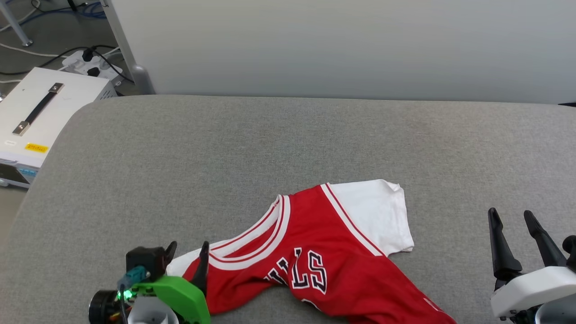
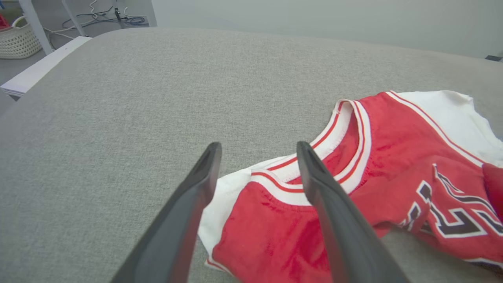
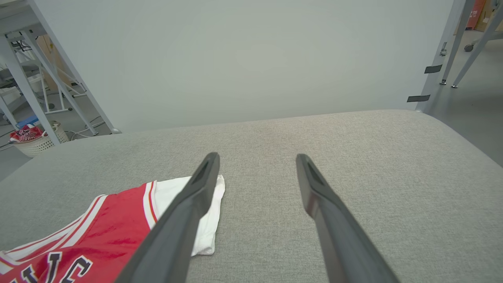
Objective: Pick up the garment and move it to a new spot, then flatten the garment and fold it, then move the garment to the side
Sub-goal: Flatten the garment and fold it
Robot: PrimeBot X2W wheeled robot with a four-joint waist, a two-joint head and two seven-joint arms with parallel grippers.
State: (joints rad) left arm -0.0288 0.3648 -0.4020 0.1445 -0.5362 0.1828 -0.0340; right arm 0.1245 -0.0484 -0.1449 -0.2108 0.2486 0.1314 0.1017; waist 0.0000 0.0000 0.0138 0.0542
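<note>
Head view: seeing the garment (image 1: pixel 315 252) lying rumpled on the grey padded surface (image 1: pixel 225 148), near its front edge. Finding the left gripper (image 1: pixel 189 247) spread wide at the collar end, gripping nothing. Finding the right gripper (image 1: pixel 510 216) spread too, well apart from the cloth.

Left wrist view: looking past parted fingers (image 2: pixel 188 204) at striped collar and white sleeve.

Right wrist view: hovering with fingers (image 3: pixel 334 220) gaping, empty, above bare padding.

Red garment (image 1: pixel 324 252) with white sleeves lies rumpled, chest lettering up, on the grey surface (image 1: pixel 225 157)
</note>
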